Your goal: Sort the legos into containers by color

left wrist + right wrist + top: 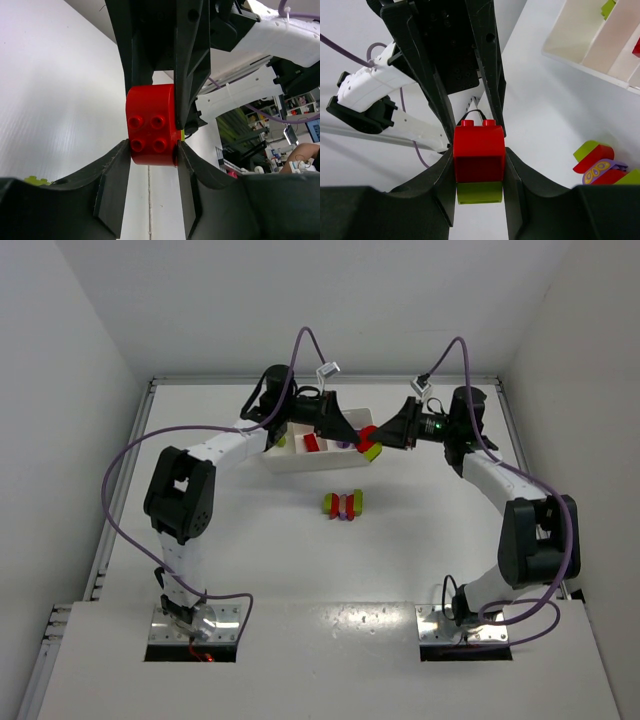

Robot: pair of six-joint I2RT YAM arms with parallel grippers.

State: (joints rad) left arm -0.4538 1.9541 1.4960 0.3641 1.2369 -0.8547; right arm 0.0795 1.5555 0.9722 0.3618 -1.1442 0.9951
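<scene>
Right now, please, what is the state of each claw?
Left claw: closed on the red brick.
Right claw: closed on the same red brick, which has a yellow-green brick stuck to it.

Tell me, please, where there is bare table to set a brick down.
The widest bare table lies between the loose lego cluster and the arm bases; smaller patches flank the cluster. Crowded: the tray's right end, where the left gripper and right gripper both clamp a red-and-green brick pair.
</scene>
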